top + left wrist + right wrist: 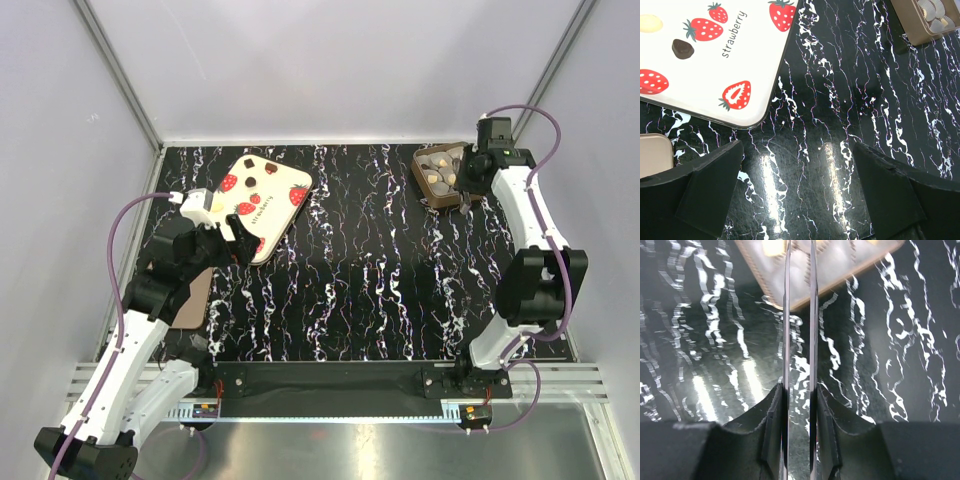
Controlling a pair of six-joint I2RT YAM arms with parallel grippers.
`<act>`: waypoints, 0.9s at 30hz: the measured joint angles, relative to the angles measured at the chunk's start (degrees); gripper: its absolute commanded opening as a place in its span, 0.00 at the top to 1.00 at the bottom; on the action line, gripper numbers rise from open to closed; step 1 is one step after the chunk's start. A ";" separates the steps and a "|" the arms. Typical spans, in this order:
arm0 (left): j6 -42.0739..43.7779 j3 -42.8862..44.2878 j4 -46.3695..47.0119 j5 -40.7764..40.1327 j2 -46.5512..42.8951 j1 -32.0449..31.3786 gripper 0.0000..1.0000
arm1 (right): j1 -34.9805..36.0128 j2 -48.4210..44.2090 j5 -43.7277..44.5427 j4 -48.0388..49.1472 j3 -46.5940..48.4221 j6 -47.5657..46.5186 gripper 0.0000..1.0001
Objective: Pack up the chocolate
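Observation:
Pale round paper cups, some holding small pieces of chocolate [438, 178], lie in a square brown tray [425, 187] at the back right of the table. My right gripper [468, 180] hovers beside that tray. In the right wrist view, the right gripper [799, 395] is shut on a pair of thin metal tongs [787, 315], whose two blades reach forward to the tray's near rim [840, 282]. The blade tips are cut off by the top of the frame. My left gripper [797, 190] is open over bare table near the strawberry-printed tray, holding nothing; the top view shows that left gripper [225, 243] at the left.
A flat cream tray [262, 200] printed with strawberries, with chocolate pieces on it, lies at the back left, and its corner [715, 55] is just ahead of the left fingers. A tan box [190, 300] sits under the left arm. Grey walls enclose the black marbled table [360, 280].

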 measured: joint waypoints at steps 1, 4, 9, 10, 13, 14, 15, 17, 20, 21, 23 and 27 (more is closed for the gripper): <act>0.00 0.00 0.00 0.00 0.00 0.00 0.01 | -0.59 0.57 0.07 -0.48 0.02 0.33 0.69; 0.00 0.00 0.00 0.00 0.02 0.00 0.01 | -1.88 2.25 0.48 -1.90 0.00 1.09 0.68; 0.00 0.00 0.02 0.02 0.09 0.00 0.01 | -2.89 2.78 1.44 -3.67 -0.20 1.79 0.68; 0.00 0.00 0.02 0.02 0.11 0.00 0.01 | -2.89 2.78 1.44 -3.76 -0.22 1.90 0.68; 0.00 0.00 0.02 0.04 0.15 0.00 0.01 | -2.89 2.78 1.42 -4.17 -0.24 2.16 0.68; 0.00 0.00 0.02 0.04 0.15 0.00 0.01 | -2.89 2.78 1.40 -4.22 -0.24 2.29 0.68; 0.00 0.00 0.04 0.04 0.15 0.00 0.01 | -2.89 2.78 1.38 -4.24 -0.35 2.32 0.68; 0.00 0.00 0.02 0.04 0.15 0.00 0.01 | -2.89 2.78 1.31 -4.31 -0.57 2.32 0.68; -0.02 0.00 0.02 0.04 0.15 0.00 0.01 | -2.89 2.78 1.31 -4.52 -0.66 2.29 0.68; 0.00 0.00 0.02 0.04 0.15 0.00 0.01 | -2.89 2.80 1.33 -4.50 -0.66 2.29 0.68; 0.00 0.00 0.02 0.04 0.15 0.00 0.01 | -2.89 3.04 1.31 -4.52 -0.68 2.29 0.67; 0.00 0.00 0.02 0.04 0.13 0.00 0.01 | -2.89 3.91 1.01 -4.74 -0.68 2.32 0.65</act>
